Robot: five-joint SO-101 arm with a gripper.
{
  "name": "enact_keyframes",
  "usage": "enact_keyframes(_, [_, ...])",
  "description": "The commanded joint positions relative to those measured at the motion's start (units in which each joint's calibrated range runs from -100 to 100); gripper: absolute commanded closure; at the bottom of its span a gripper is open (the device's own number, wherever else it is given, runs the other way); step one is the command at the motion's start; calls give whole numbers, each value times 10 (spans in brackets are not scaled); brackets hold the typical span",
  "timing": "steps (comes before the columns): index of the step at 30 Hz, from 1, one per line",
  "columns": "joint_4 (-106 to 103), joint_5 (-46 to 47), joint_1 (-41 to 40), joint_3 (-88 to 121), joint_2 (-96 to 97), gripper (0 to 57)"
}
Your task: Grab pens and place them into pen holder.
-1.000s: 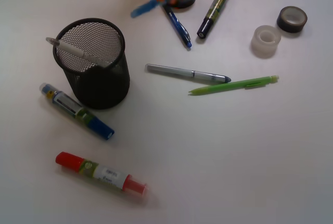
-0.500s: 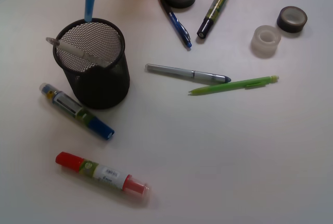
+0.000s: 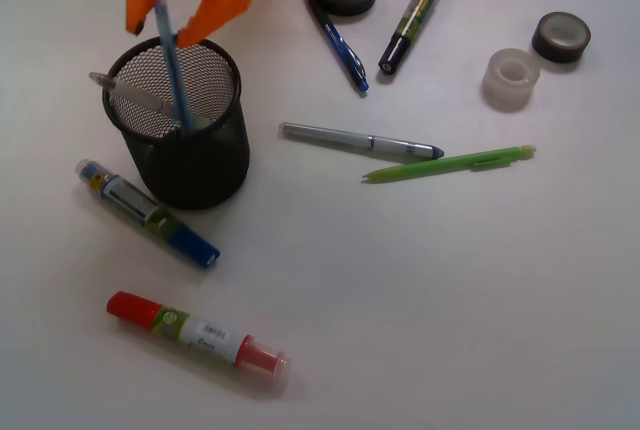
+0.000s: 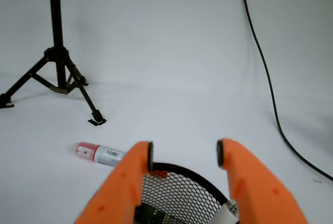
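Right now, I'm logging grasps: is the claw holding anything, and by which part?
Nothing. The claw is open; the light blue pen stands free between its jaws, tip inside the pen holder.

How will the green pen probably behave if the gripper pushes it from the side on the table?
The green pen is slim and round, lying flat on a smooth table, so it would probably roll or slide easily. It looks like thin plastic, so likely light yet stiff. The silver-grey pen lies close beside its tip and might be knocked.
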Motion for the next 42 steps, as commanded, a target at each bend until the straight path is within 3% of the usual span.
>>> enact_keyframes(1, [0,5,-1,-25,0,398])
enact_keyframes(6, [133,69,-13,-87,-66,397])
enact_keyframes(13, [657,192,-81,-272,-200,398])
enact_keyframes(19, [930,250,-123,-405,-159,398])
enact_keyframes(42, [1193,260,-191,-656,228,400])
